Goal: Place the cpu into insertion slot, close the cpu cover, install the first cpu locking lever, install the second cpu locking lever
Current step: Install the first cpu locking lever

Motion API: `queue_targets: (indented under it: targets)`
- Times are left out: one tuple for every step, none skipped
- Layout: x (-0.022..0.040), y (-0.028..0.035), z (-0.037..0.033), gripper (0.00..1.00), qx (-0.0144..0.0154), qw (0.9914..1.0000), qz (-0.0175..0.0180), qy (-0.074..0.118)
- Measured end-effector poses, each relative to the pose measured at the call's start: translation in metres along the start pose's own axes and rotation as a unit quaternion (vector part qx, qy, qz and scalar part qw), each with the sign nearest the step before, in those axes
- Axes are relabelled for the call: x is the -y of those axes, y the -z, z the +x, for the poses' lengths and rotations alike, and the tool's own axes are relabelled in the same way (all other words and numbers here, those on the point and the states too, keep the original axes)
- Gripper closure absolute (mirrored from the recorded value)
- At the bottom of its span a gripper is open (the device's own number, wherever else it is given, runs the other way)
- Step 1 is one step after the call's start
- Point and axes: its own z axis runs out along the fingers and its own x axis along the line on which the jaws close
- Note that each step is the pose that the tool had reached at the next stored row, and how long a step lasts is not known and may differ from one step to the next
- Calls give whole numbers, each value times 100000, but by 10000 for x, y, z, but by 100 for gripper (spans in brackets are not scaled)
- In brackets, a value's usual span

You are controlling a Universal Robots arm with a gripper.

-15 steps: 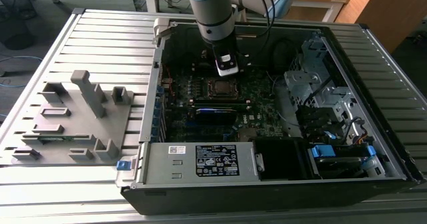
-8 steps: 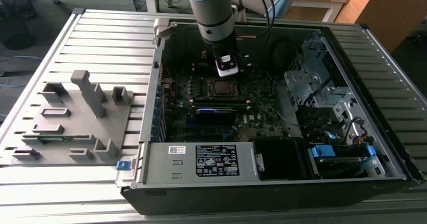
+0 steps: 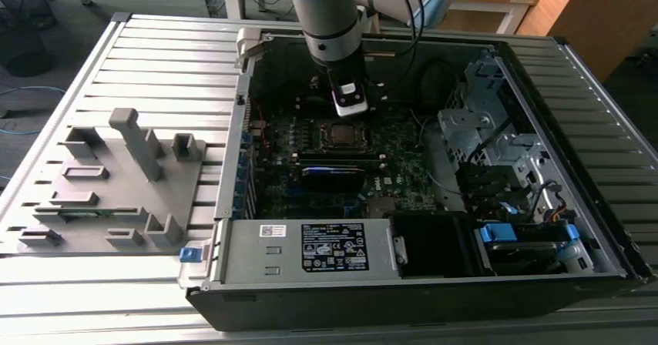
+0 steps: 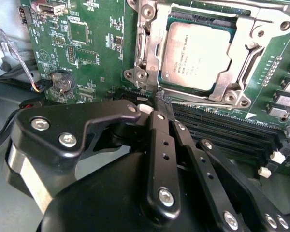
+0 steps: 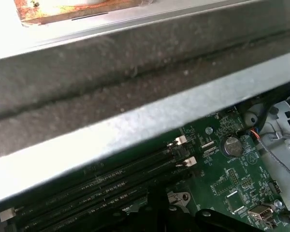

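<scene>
On the slatted metal table (image 3: 154, 60), inside the open computer case (image 3: 575, 229), the cpu (image 4: 198, 53) sits in the insertion slot (image 4: 134, 76) under the lowered cpu cover (image 4: 152, 38), my gripper (image 4: 163, 104) pinched empty just beside it, and I can't tell whether the levers are latched.

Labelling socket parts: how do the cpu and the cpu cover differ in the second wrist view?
The cpu is a solid dull-grey square; the cpu cover is a brighter silver frame with a square cut-out. The cpu sits in the middle; the cpu cover rings it. Both lie flat on the green motherboard.
</scene>
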Motion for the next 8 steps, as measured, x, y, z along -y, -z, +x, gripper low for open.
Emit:
queue_targets:
  targets:
    - [-1,1,0,89,-1,100000,3,1]
    - [-4,1,2,89,0,100000,6,-7]
    - [-11,0,5,89,1,100000,4,-9]
    - [-20,-1,9,89,0,100000,9,-1]
    - [-27,-2,12,89,-1,100000,8,0]
    - [-35,-4,16,89,-1,100000,0,-1]
    - [-41,-5,19,89,-3,100000,2,-1]
    - [-45,-6,21,89,-3,100000,2,-2]
